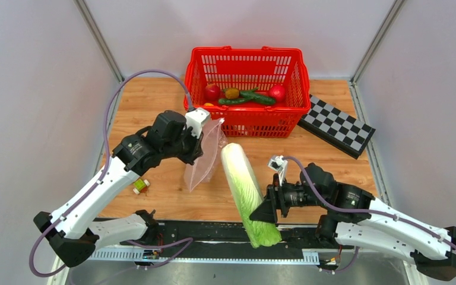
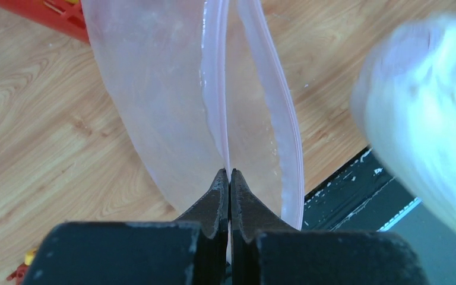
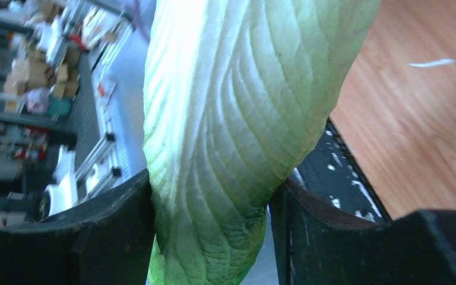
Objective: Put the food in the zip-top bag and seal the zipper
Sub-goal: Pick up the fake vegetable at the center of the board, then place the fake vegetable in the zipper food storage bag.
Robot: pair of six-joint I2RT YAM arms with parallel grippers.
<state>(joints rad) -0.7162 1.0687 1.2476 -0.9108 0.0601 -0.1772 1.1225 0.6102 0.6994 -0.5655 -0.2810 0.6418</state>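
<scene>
In the top view, the zip-top bag (image 1: 205,160) is seen hanging slantwise over the wooden counter (image 1: 154,113), pinched at its upper edge by the left hand (image 1: 197,142), just in front of the red mesh basket (image 1: 255,122). Two red apples (image 1: 212,91), a lemon (image 1: 231,93) and dark cucumbers (image 1: 255,97) are left inside the basket. The long lettuce (image 1: 246,190) is gripped near its green end by the right hand (image 1: 267,211). Its pale end is pointed toward the bag, close beside it, and its green end is carried over the black rail (image 1: 214,228). A checkerboard (image 1: 336,126) is laid to the right of the basket, and a small toy is seen under the left arm.

From the left wrist, something hidden from above is shown. The left hand (image 2: 230,175) is pressed fully together on one lip of the bag (image 2: 154,89), while the other pink-edged zipper (image 2: 273,107) lip is bowed outward, so the mouth is held partly agape. The lettuce (image 2: 427,119) is seen only as a pale blur at the right edge.

From the right wrist, the right hand (image 3: 211,190) is shown clamped on the lettuce (image 3: 231,89), with both fingers (image 3: 124,219) set against its ribbed sides. The bag is not shown there. The lettuce is held clear of the counter.
</scene>
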